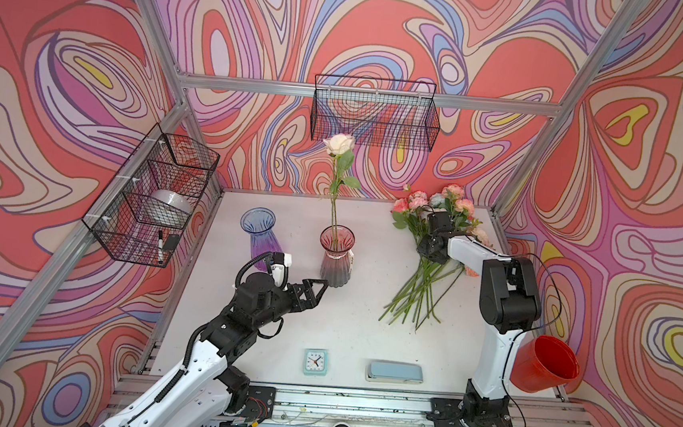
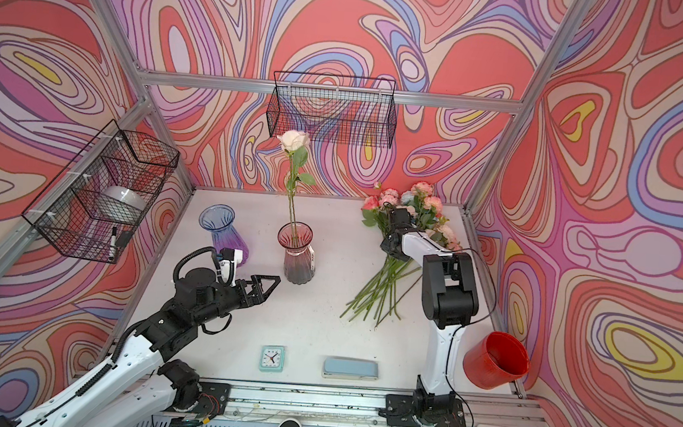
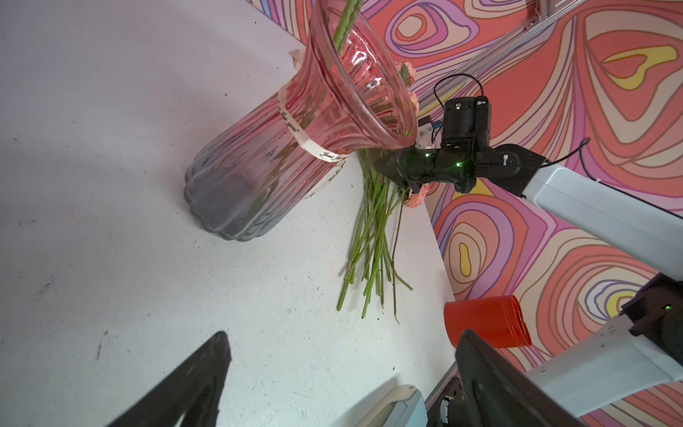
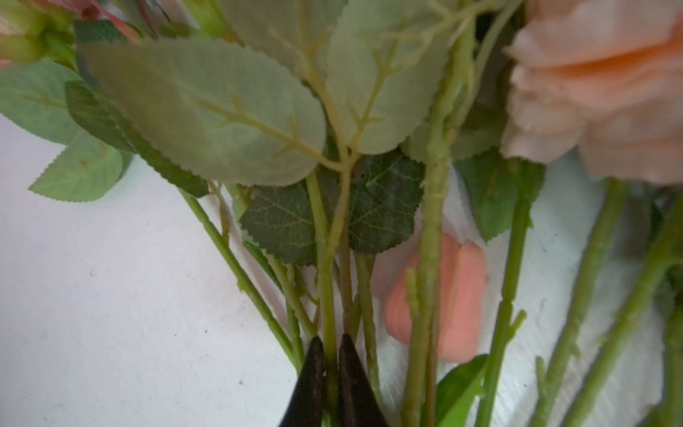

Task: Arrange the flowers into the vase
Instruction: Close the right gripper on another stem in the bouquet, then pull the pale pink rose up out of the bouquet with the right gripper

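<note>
Right gripper (image 4: 331,355) fingertips pinched on one green stem (image 4: 326,281) within the flowers (image 1: 419,285), which lie heaped on the table (image 1: 281,326), stems and leaves to both sides of the fingers. Left gripper (image 1: 319,291) fingers spread wide, empty; pink vase (image 1: 336,264) just ahead of their tips, cream rose (image 1: 339,144) upright inside.

rose (image 1: 339,144) stands in pink vase (image 1: 336,260) (flowers (image 1: 419,285) apart)
</note>
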